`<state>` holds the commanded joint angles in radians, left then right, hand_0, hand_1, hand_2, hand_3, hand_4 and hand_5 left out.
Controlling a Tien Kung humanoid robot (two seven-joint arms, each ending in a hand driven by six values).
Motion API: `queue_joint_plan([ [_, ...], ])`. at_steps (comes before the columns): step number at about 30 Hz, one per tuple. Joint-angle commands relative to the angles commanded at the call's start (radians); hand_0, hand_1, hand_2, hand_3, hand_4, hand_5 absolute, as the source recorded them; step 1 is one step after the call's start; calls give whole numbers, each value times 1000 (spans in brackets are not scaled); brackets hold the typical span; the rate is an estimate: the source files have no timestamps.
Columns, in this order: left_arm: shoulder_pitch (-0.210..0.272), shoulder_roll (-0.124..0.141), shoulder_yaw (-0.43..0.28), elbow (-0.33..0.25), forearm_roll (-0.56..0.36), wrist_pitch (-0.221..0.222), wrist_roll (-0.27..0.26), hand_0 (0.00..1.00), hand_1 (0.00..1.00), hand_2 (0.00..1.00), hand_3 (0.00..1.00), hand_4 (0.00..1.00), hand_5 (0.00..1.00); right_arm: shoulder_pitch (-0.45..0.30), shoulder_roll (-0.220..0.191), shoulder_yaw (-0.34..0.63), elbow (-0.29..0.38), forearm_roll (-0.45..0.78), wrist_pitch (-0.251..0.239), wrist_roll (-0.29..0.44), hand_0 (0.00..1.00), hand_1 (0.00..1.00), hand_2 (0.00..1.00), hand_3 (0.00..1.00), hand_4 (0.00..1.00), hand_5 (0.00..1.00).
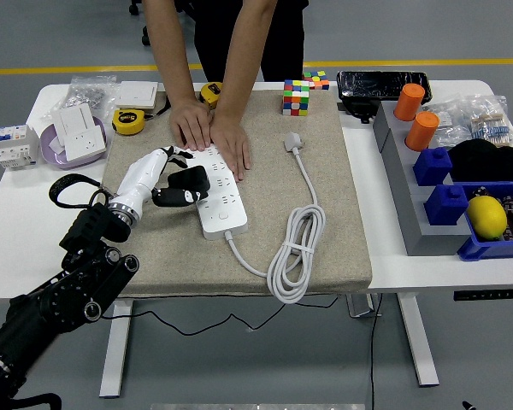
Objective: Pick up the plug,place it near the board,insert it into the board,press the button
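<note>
From the head view, the robot's left hand [158, 175] reaches in over the beige mat [325, 248], its fingers curled around the black plug [191, 181]. The plug sits at the left edge of the white power strip [215, 192], touching it or just above it; I cannot tell whether it is seated. A person at the far side presses both hands [212, 135] flat on the strip's far end. The strip's white cable [292, 256] lies coiled to the right. A Rubik's cube [296, 96] stands on the mat's far edge.
</note>
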<state>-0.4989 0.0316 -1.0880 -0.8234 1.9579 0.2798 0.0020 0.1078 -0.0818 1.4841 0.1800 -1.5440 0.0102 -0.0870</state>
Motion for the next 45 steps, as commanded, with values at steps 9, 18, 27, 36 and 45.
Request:
queue_joint_plan([
  [9, -9, -10, -2, 30, 65, 11, 12, 609, 716, 562, 577, 905, 120, -1, -1, 3, 0, -2, 0, -1, 828, 745, 748, 782, 998, 940],
  [18, -11, -10, -4, 37, 36, 22, -1, 487, 573, 486, 533, 605, 141, 0, 0, 3, 0, 1, 0, 0, 829, 745, 749, 782, 998, 940],
  [27, -9, -6, -8, 34, -3, 5, -6, 474, 542, 438, 492, 544, 109, 0, 0, 1, 0, 4, -1, 0, 829, 744, 748, 782, 998, 940],
  [36, -2, 13, -34, 14, -13, -23, -6, 475, 540, 427, 442, 501, 103, -4, 1, 4, 0, 1, -1, -1, 827, 745, 748, 782, 998, 940],
  [45, 24, 41, -93, -33, -2, -20, -5, 475, 540, 422, 440, 497, 105, -4, 3, 2, 0, 4, -1, 0, 828, 744, 748, 782, 998, 940],
])
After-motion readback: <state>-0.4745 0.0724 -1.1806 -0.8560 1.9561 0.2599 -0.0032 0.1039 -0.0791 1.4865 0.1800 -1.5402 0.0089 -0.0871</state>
